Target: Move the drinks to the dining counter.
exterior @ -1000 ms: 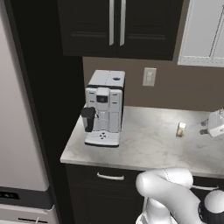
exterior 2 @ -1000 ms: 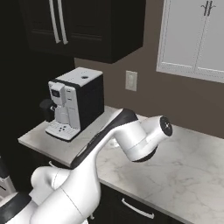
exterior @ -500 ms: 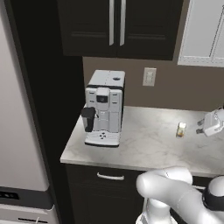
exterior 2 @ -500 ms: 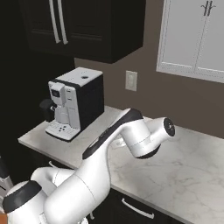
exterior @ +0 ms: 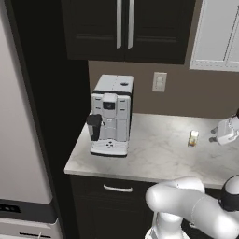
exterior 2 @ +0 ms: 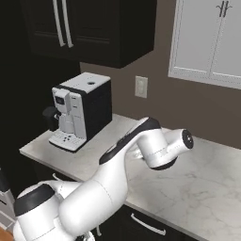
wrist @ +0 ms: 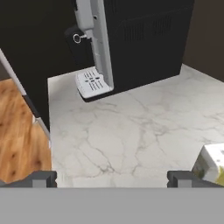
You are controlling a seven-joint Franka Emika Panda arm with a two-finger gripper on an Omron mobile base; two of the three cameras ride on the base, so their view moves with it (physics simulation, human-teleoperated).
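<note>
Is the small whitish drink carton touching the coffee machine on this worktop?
Apart. In the left base view, the small whitish drink carton stands well to the right of the coffee machine, with a broad stretch of bare marbled worktop between them.

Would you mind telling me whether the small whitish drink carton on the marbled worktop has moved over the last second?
No. The small whitish drink carton keeps its spot on the marbled worktop, right of the coffee machine and below the wall outlet.

White-and-black coffee machine (exterior: 111, 122), white-grey marbled worktop (exterior: 158, 154), small whitish drink carton, dark upper cabinets (exterior: 126, 28).
</note>
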